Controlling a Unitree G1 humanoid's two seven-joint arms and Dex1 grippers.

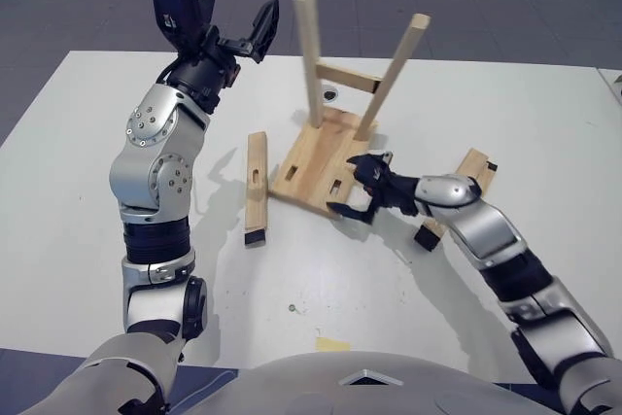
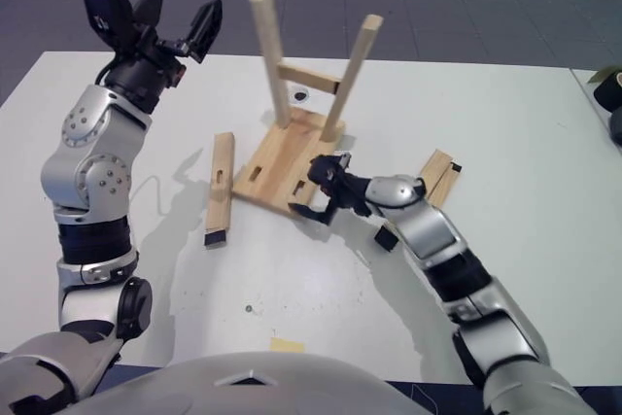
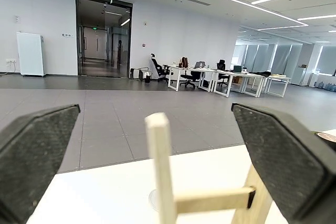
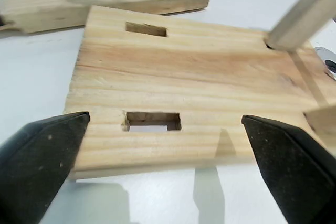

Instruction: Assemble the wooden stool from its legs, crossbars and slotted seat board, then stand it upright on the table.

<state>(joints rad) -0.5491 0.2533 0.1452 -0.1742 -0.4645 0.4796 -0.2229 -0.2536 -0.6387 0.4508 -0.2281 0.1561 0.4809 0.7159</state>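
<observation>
The slotted seat board (image 1: 309,170) lies mid-table with two legs (image 1: 312,55) standing up from its far side, joined by a crossbar (image 1: 348,78). My right gripper (image 1: 358,187) is open at the board's near right edge, its fingers (image 4: 44,156) either side of that edge by an empty slot (image 4: 153,121). A loose leg (image 1: 256,185) lies just left of the board. More wooden pieces (image 1: 473,170) lie to the right, partly hidden by my right arm. My left gripper (image 1: 238,21) is raised and open, level with the left leg's top (image 3: 159,156) and to its left, holding nothing.
A round hole (image 1: 331,94) is set in the white table (image 1: 87,172) behind the stool. A small screw (image 1: 292,308) and a yellow tape scrap (image 1: 330,343) lie near the front edge. A dark object (image 2: 612,94) sits at the far right.
</observation>
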